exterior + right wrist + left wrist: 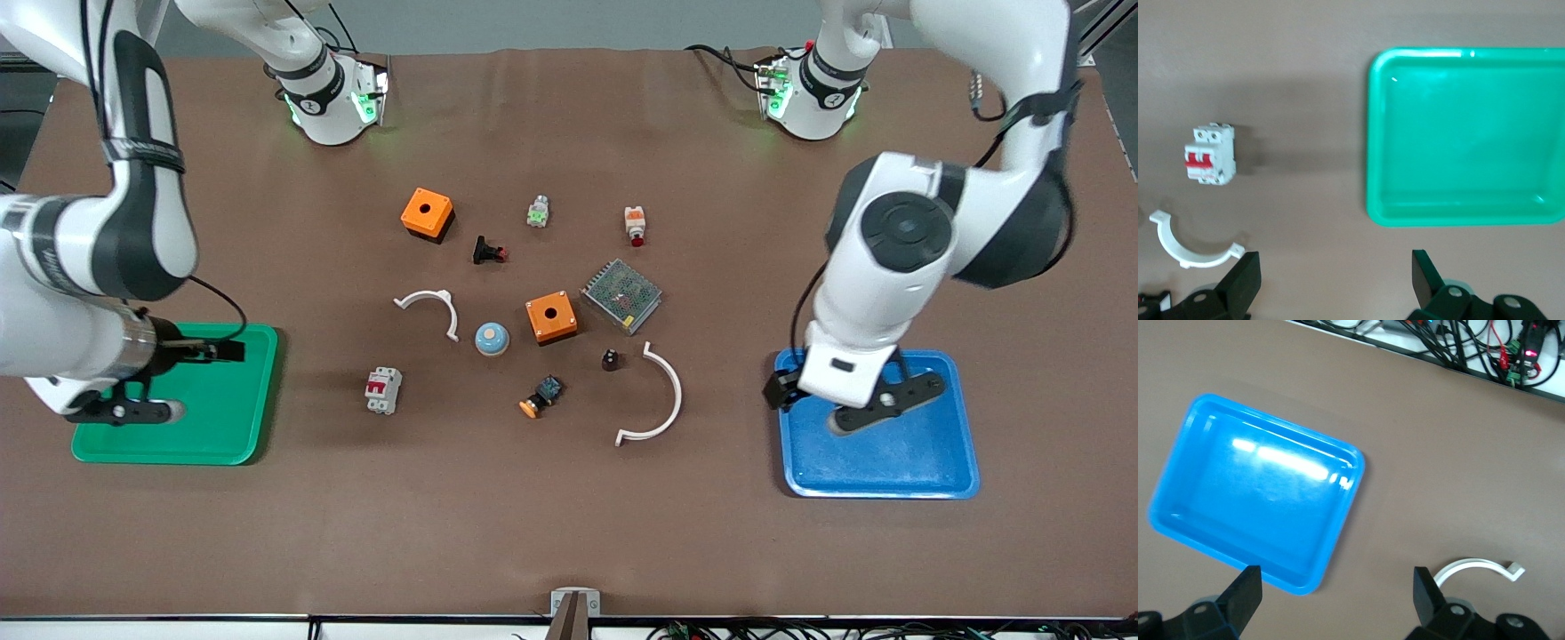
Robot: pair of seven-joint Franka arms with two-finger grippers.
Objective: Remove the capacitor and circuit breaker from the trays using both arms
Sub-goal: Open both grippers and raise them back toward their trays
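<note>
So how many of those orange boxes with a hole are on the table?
2. One orange box lies nearer the robots' bases; the other orange box sits mid-table beside the mesh-covered box. None seems hidden.

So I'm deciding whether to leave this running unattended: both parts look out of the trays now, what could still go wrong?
1. The capacitor, tiny and upright on the table, stands close to a white curved clip; a nudge might roll it.
2. The open left gripper hangs over the blue tray and the open right gripper over the green tray; a low retreat could snag a rim.
</note>
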